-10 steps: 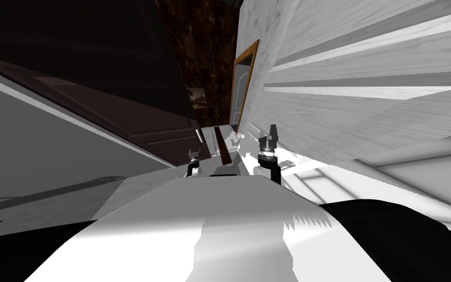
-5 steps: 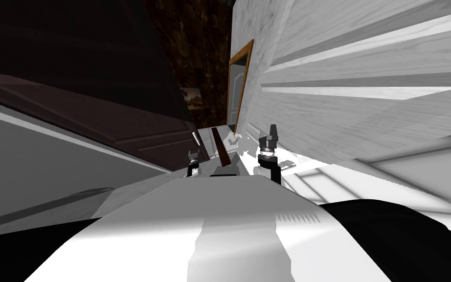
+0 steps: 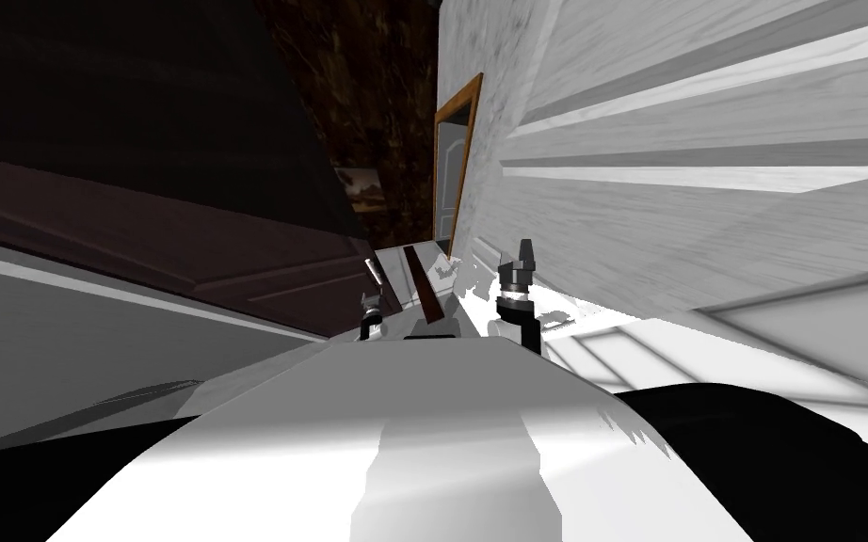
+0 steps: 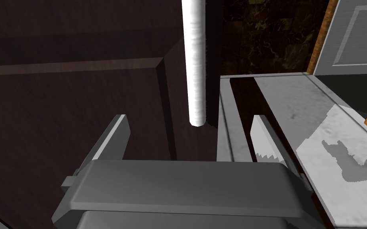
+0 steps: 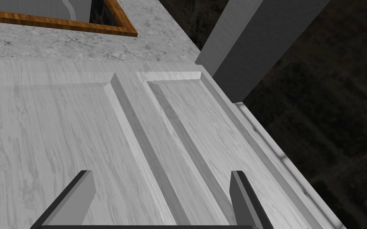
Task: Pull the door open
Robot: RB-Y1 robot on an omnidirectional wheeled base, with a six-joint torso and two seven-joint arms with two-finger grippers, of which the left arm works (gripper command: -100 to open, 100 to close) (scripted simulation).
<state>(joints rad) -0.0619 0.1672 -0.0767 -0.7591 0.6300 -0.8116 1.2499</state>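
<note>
A dark brown panelled door point(image 3: 187, 254) stands at my left. Near its edge it carries a white bar handle point(image 3: 370, 270). In the left wrist view the handle point(image 4: 194, 59) runs along the door point(image 4: 79, 99), and its end lies just beyond the gap between the fingers. My left gripper point(image 4: 190, 129) is open and holds nothing; in the head view the left gripper point(image 3: 371, 306) sits just below the handle. My right gripper point(image 3: 522, 252) is raised at the right, and in its wrist view the right gripper point(image 5: 161, 187) is open, facing a white wood-grain panelled surface point(image 5: 59, 131).
The white panelled surface point(image 3: 705, 207) fills the right side, close to the right arm. Ahead, an orange-framed doorway point(image 3: 456, 160) holds a pale door. A dark mottled wall with a small picture point(image 3: 361, 188) lies beyond. Pale floor point(image 4: 330, 131) runs between the two doors.
The head view has shifted: the dark door and the grey wall at my left now lie flatter, and the orange frame has slid left. Both grippers keep their places and stay open.
</note>
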